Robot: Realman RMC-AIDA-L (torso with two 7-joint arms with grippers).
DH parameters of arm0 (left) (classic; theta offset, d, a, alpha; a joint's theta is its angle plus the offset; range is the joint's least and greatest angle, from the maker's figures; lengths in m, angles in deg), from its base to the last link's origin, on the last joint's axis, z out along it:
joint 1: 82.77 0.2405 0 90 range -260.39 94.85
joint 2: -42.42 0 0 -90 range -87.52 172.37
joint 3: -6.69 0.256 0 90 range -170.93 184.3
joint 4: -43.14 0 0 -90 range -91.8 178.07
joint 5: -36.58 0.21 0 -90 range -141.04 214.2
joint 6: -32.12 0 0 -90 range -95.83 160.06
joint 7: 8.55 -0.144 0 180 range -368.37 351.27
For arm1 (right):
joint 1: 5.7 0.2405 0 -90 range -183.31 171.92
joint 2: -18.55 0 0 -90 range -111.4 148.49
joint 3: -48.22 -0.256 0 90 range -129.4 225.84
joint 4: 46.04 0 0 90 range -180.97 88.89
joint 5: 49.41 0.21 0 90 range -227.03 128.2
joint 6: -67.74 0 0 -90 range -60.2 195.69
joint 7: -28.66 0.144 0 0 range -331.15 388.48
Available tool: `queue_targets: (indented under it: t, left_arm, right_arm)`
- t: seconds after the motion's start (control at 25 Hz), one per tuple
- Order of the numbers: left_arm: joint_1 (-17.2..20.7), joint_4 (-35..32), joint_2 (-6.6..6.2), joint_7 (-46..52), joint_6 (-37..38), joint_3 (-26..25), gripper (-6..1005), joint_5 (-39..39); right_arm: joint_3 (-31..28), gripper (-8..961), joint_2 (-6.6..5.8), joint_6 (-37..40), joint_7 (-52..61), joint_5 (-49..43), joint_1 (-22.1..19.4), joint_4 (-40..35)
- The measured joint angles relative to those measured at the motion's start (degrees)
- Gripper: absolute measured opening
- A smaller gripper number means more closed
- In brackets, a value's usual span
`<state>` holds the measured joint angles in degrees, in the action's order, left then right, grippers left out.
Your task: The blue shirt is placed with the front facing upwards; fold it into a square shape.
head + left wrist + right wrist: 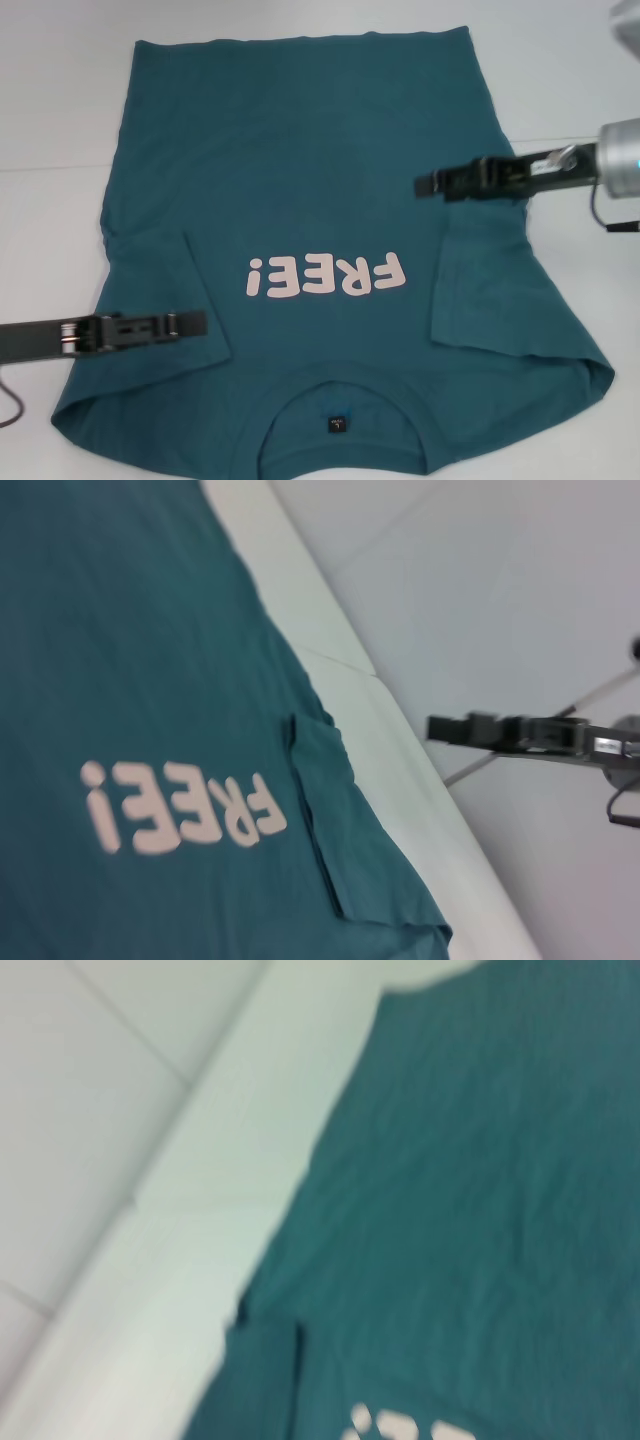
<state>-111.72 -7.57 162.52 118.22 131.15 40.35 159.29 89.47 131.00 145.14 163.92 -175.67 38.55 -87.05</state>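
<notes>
A: While the left gripper hangs over the shirt's folded left sleeve, near the worktop's near-left corner, can you read its fingers?

B: No. It shows side-on as one dark bar, so I cannot tell whether they are apart or together, and nothing seems pinched in it. The right gripper is the same: a flat profile above the cloth towards the worktop's right edge, just past the right sleeve, fingers unreadable. It also shows far off in the left wrist view.

A: And the blue shirt itself?

B: Spread front-up across the middle of the worktop, the collar at the near edge, the hem towards the far edge. The "FREE!" lettering sits between the two sleeves.

A: How far along, then?

B: Early, I judge. Both short sleeves look turned in over the body, their creases flanking the lettering; the right sleeve flap lies on the chest panel. That squares off the sides somewhat.

A: What remains?

B: The body is at full length and full width. The sides probably still need bringing in, then the hem carried towards the collar, before it is a square.
</notes>
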Motion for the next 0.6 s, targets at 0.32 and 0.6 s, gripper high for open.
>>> queue_targets:
  t: [0.32, 0.6]
  left_arm:
    - [3.3, 0.4, -2.4, 16.5, 2.4, -6.2, 814, 0.5]
    - [5.4, 0.6, -2.61, 21.6, -0.9, -11.4, 814, 5.6]
  right_arm:
    - [-1.3, 754, -3.96, 4.3, 2.9, 4.5, -2.5, 0.4]
    - [-0.8, 806, -4.8, 5.6, 4.4, 3.2, -2.8, 0.6]
